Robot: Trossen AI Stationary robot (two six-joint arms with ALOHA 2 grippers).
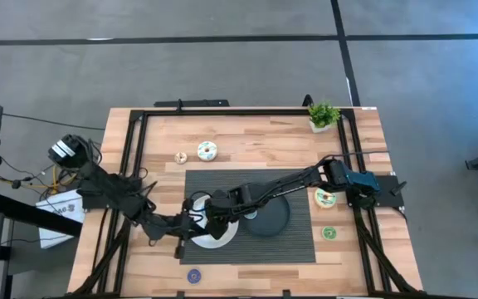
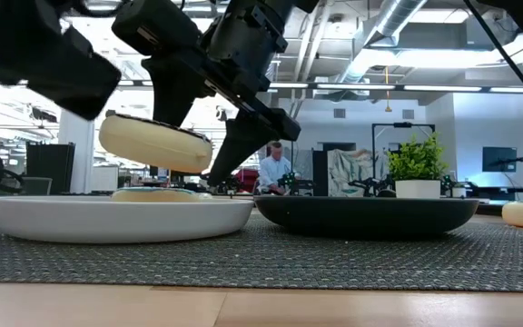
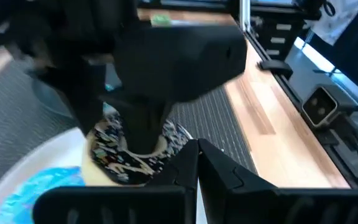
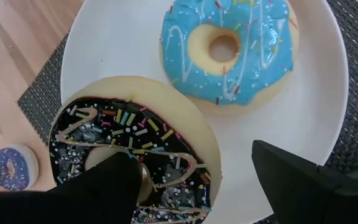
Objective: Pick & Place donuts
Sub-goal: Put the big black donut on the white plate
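My right gripper [image 4: 191,155] is open above the white plate [image 4: 319,118]. It carries the chocolate-brown donut with sprinkles [image 4: 135,134]. In the low view this donut [image 2: 157,141] hangs tilted over the blue donut [image 2: 157,193], which lies flat on the white plate [image 2: 116,218]. The blue donut [image 4: 229,50] fills the plate's other half. My left gripper [image 3: 196,165] is shut and hovers close beside the white plate [image 1: 214,235], touching nothing. My right gripper has one finger [image 4: 114,180] inside the chocolate donut's hole [image 4: 95,158], coming from above. The other finger [image 4: 303,180] stands outside the donut's rim [image 4: 213,168] with a gap between them. The donut hangs tilted on the inner finger, clear of the plate.
The black plate [image 1: 268,218] sits right of the white one on the dark mat [image 1: 297,249]. On the wood lie a white donut [image 1: 207,151], a pale green donut [image 1: 325,198], and small donuts [image 1: 193,276], [image 1: 329,233], [image 1: 181,157]. A potted plant [image 1: 323,115] stands at the far right.
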